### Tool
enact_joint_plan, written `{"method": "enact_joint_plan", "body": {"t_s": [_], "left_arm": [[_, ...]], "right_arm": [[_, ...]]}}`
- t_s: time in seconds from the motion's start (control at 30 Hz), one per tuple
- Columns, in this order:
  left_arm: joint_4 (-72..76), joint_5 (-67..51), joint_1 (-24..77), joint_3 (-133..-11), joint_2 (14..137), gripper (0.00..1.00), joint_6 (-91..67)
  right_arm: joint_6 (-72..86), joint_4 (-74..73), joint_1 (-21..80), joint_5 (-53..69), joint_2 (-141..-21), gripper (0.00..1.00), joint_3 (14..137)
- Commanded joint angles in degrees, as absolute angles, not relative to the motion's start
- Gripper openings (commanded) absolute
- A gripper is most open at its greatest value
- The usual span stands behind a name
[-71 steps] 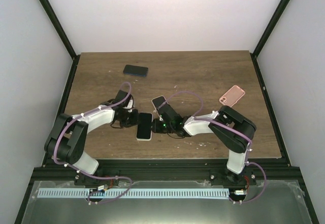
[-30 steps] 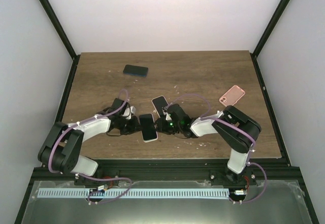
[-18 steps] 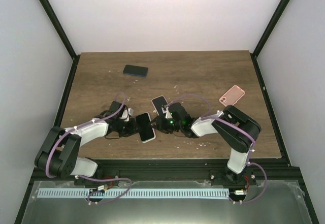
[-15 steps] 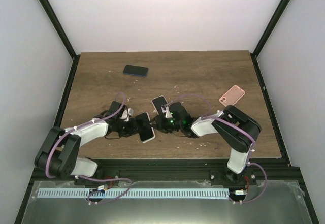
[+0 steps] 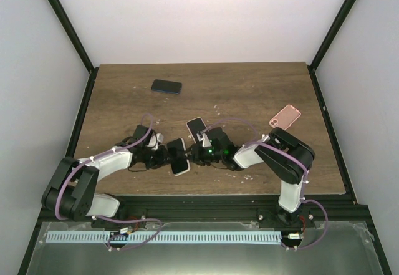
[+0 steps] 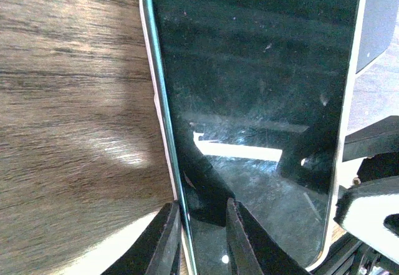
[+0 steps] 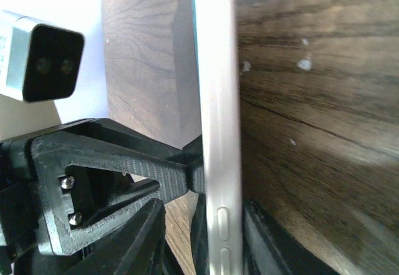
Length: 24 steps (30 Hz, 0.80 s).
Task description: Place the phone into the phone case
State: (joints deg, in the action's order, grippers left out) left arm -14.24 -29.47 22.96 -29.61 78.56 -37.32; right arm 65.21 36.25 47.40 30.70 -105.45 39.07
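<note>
A white-edged phone with a dark screen [image 5: 177, 156] sits near the table's front middle, tilted, between my two grippers. My left gripper [image 5: 166, 156] is shut on its left edge: in the left wrist view [image 6: 202, 216] one finger is behind the edge and one is on the screen [image 6: 249, 100]. My right gripper [image 5: 196, 153] straddles the phone's white side [image 7: 218, 100]. Its right finger touches the phone and its left finger [image 7: 149, 237] stands a little apart. A pink phone case [image 5: 285, 116] lies at the right. A white-rimmed dark slab [image 5: 196, 126] lies just behind the grippers.
A dark phone [image 5: 166, 86] lies at the back left of the wooden table [image 5: 249, 88]. Black frame posts run along both sides. In the right wrist view the left arm's black gripper body [image 7: 112, 169] and camera [image 7: 47, 66] stand close on the left.
The phone has gone from lying straight to tilted, with its top end swung left. Both grippers have stayed close to it on either side, and the left arm has moved toward the table's front.
</note>
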Motion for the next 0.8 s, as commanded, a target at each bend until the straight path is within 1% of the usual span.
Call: {"method": "enact_joint_plan", "body": {"t_s": [0.0,0.23,0.37,0.47,0.53,0.6,0.63,0.7,0.77], "left_arm": [[-15.23,-31.58,23.91,-27.52,79.08,0.21,-37.19],[-8.99,-36.76,23.90,-25.07,77.93,0.23,-40.57],[-10.00,-37.14,23.86,-25.58,77.45,0.23,-40.63],[-11.96,-36.41,23.46,-26.52,75.70,0.27,-40.54],[-12.38,-37.15,23.01,-26.68,73.54,0.32,-40.96],[-12.64,-38.19,22.50,-26.75,71.07,0.40,-41.64],[-12.96,-38.56,22.19,-26.88,69.58,0.44,-42.00],[-14.01,-38.65,21.57,-27.45,66.58,0.58,-42.13],[-14.53,-38.40,20.78,-28.03,64.06,0.68,-41.82]], "right_arm": [[63.55,38.03,49.48,35.19,-105.00,0.30,41.58],[62.16,36.59,49.48,34.46,-105.63,0.17,41.94],[61.10,35.89,49.38,34.04,-104.23,0.09,41.21],[60.38,36.60,49.12,34.23,-102.27,0.03,39.95],[60.37,37.60,48.81,34.28,-100.48,0.02,38.80],[60.15,37.57,48.63,33.92,-98.35,0.01,37.78],[59.94,37.20,48.53,33.67,-97.32,0.01,37.36],[59.78,36.26,48.31,33.40,-95.02,0.01,36.94],[59.67,35.97,48.01,33.55,-92.99,0.01,36.73]]}}
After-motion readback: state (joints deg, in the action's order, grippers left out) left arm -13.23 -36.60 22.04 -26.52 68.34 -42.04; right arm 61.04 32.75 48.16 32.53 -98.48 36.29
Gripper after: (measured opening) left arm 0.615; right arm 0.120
